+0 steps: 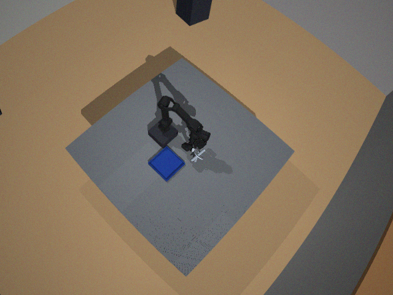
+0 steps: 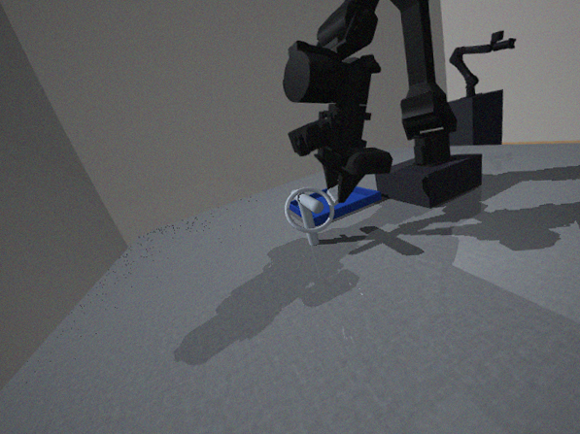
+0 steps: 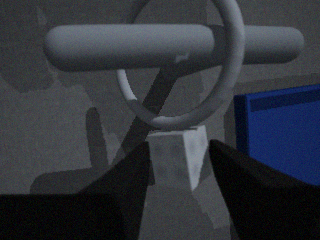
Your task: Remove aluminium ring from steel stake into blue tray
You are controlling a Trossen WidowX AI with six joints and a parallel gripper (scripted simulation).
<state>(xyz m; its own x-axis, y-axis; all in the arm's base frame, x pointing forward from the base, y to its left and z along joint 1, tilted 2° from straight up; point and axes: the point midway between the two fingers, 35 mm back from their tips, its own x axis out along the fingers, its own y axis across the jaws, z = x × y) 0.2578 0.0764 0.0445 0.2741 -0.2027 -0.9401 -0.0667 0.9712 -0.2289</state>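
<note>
The steel stake (image 1: 202,151) (image 2: 312,238) (image 3: 125,45) stands upright with its cross-bar on top. The aluminium ring (image 2: 286,212) (image 3: 238,45) is tipped up steeply at cross-bar height. In the wrist view its right side crosses in front of the bar and its left side passes behind it. I cannot tell whether it still encircles the post. My gripper (image 1: 193,152) (image 2: 335,194) (image 3: 179,147) is shut on the ring's pale tab (image 3: 172,160), beside the stake. The blue tray (image 1: 156,172) (image 2: 355,207) (image 3: 241,125) lies close by, with no ring in it.
The arm's dark base block (image 1: 161,136) (image 2: 404,189) stands right beside the tray. A dark pedestal (image 1: 193,12) stands off the grey table (image 1: 190,203). Broad arm shadows cross the table around the stake.
</note>
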